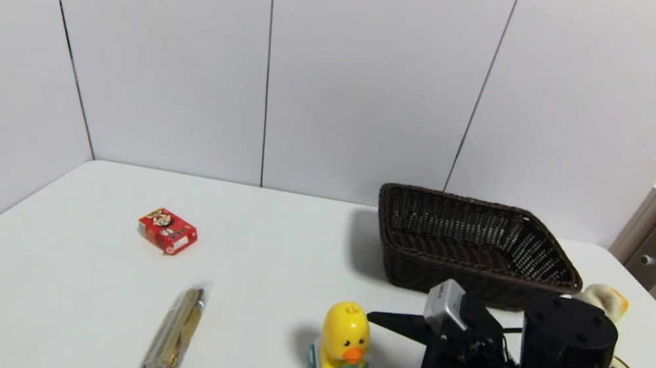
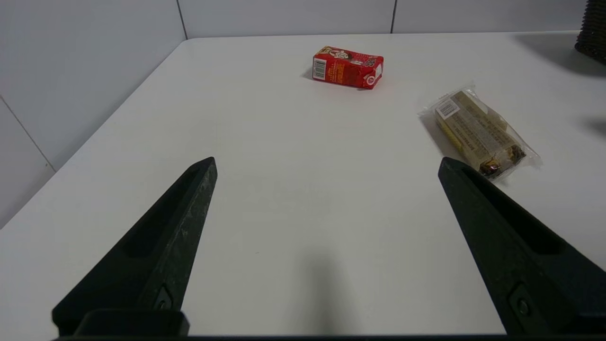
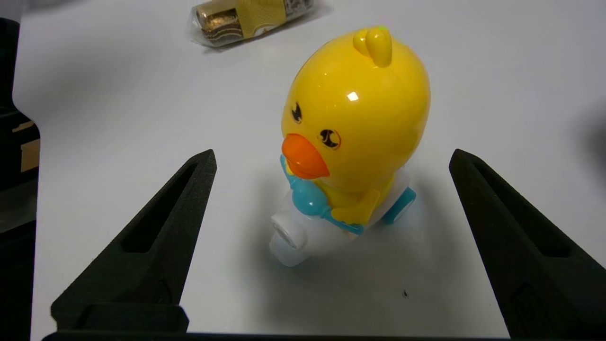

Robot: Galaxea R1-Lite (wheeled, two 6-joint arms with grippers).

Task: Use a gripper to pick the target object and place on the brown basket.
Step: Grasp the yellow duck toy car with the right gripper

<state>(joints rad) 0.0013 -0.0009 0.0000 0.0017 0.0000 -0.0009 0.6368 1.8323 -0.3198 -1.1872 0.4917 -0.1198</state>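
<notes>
The yellow duck toy (image 1: 344, 340) with orange beak, light-blue collar and white-blue base stands upright on the white table, near the front, left of centre of the brown wicker basket (image 1: 458, 284). My right gripper (image 1: 353, 356) is open and low over the table. Its two fingers stand on either side of the duck without touching it. In the right wrist view the duck (image 3: 355, 123) fills the gap of the right gripper (image 3: 332, 154), beak towards the camera. My left gripper (image 2: 326, 161) is open and empty over bare table; it does not show in the head view.
A red box (image 1: 167, 230) lies at the left, also in the left wrist view (image 2: 348, 66). A wrapped snack bar (image 1: 174, 335) lies left of the duck. A beige lump (image 1: 605, 299) sits right of the basket. White walls close the back and left.
</notes>
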